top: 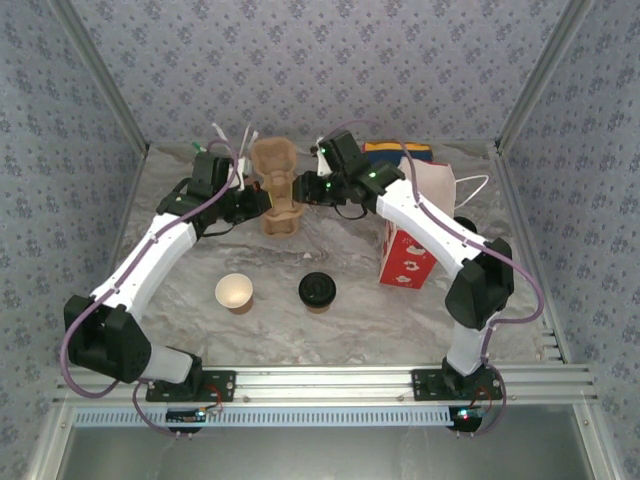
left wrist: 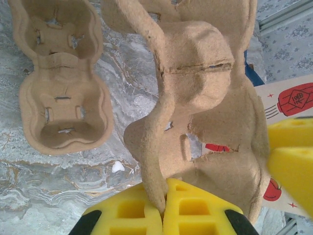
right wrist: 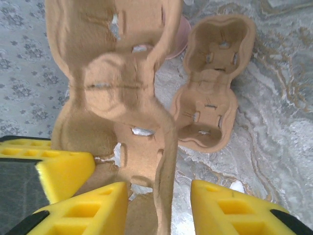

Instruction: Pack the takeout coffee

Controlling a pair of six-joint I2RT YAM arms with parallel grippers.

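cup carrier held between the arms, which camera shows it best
Left wrist: the cup carrier is close and sharp, its edge pinched by the left gripper. Right wrist shows the same face blurrier; top external shows it small.

L arm: upper link folds back to a black elbow low and far L of the pulp carrier (top: 283, 212). The white forearm then climbs up and in toward it. L hand (top: 262, 203) sits at the carrier's L side, wrist approx level. On the L wrist cam, L hand (left wrist: 164, 205) has both yellow fingers pressed together on the carrier's thin wall.

R arm: roughly mirrors it, w/ the elbow out R of the carrier and the forearm angled up and in. R hand (top: 302, 190) is at the carrier's R side, facing the L hand. On the R wrist cam, R hand (right wrist: 159, 196) has its fingers spread, straddling a carrier wall. One finger (right wrist: 230, 208) is clear of that wall.
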